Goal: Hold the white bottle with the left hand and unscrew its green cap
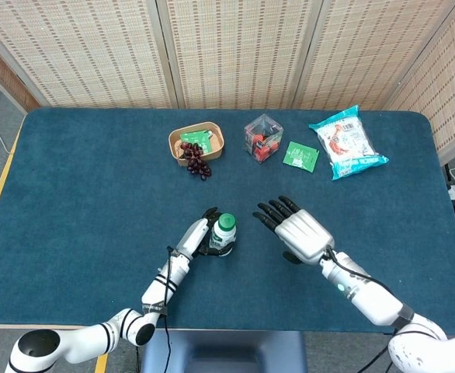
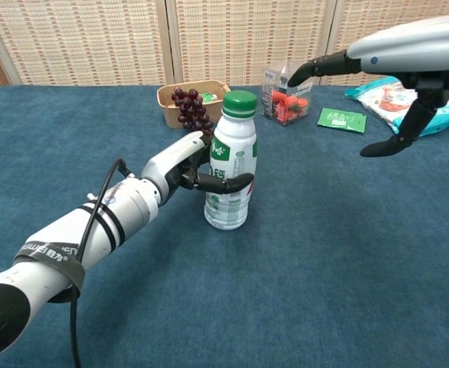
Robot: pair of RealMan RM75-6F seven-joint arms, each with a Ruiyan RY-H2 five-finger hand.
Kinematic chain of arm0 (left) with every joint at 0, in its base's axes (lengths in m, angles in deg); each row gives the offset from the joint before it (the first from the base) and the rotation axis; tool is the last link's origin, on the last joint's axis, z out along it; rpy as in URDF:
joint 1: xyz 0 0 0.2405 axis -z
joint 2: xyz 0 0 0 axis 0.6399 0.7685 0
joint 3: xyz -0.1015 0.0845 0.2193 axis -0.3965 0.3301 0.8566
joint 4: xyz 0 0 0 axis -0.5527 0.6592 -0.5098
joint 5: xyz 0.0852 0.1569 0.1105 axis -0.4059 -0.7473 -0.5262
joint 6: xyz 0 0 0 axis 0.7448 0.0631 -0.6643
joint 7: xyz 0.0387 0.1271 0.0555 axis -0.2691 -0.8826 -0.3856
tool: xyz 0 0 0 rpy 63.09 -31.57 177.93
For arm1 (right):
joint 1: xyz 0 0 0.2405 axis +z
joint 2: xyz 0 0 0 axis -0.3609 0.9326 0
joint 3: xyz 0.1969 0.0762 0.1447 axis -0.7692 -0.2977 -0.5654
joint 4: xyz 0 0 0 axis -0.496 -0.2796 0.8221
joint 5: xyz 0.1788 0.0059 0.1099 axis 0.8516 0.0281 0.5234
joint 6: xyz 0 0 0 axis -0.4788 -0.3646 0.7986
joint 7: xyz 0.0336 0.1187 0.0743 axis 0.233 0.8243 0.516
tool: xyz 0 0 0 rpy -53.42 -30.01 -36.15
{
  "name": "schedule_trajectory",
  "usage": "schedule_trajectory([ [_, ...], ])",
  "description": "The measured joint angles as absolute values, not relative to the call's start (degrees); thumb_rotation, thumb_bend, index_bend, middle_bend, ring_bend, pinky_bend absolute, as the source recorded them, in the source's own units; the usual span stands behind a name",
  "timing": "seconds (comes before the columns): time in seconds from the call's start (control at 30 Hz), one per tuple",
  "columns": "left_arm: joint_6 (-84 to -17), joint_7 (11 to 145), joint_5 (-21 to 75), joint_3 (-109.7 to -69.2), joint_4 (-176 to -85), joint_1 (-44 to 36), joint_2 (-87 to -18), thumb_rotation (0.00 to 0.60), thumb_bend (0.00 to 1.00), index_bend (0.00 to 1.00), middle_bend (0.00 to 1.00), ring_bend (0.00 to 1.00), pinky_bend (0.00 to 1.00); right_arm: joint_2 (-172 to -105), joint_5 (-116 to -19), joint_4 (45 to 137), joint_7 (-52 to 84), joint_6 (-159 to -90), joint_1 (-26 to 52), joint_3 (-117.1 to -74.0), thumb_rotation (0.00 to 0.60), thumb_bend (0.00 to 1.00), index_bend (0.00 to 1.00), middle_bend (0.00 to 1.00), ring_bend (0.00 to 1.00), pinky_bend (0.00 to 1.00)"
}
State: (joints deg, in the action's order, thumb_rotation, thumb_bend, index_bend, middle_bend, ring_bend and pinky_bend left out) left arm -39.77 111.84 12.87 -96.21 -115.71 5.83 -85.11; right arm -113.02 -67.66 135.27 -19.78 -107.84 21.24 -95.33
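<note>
The left hand (image 2: 186,165) grips the bottle (image 2: 231,172) upright at the frame's centre on the table (image 2: 324,268), fingers wrapped around its middle, the cap (image 2: 239,103) on. The right hand (image 1: 296,231), just right of it, holds nothing, fingers spread.

Open tabletop around a held bottle, with clutter only along the far side.

The white bottle (image 2: 230,176) stands upright on the blue table (image 1: 88,194), the left hand (image 2: 185,167) wrapped around its left side, so that side is blocked. Its green cap (image 2: 239,103) is uncovered from above and from the right. The right hand (image 1: 296,231) hovers to the right, fingers spread, with bare cloth between it and the bottle. Well beyond, a bowl of grapes (image 1: 196,144), a clear box (image 1: 263,138), a green packet (image 1: 300,156) and a snack bag (image 1: 346,143) line the far side.
</note>
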Motion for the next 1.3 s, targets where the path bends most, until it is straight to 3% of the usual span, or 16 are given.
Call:
schedule_trajectory([
  [0.53,-39.04,110.91,13.03,-96.84,-115.38,6.24,-85.42,0.600,0.74,0.73,0.75,0.19,0.00,-120.37,-51.30,133.72,-27.82,-110.28,33.02,-93.90,0.600,0.18,0.05,0.00,0.00,0.00],
  [0.93,-39.91,109.78,12.52,-96.75,-113.77,6.33,-86.41,0.600,0.86,0.76,0.80,0.26,0.00,-121.78,-50.47,133.73,-26.41,-112.38,35.18,-92.41,0.600,0.18,0.04,0.00,0.00,0.00],
  [1.3,-39.13,109.55,11.72,-96.03,-113.42,6.71,-86.24,0.600,0.89,0.78,0.82,0.29,0.00,-121.38,-51.34,135.14,-24.65,-112.60,36.62,-92.07,0.600,0.19,0.04,0.00,0.00,0.00],
])
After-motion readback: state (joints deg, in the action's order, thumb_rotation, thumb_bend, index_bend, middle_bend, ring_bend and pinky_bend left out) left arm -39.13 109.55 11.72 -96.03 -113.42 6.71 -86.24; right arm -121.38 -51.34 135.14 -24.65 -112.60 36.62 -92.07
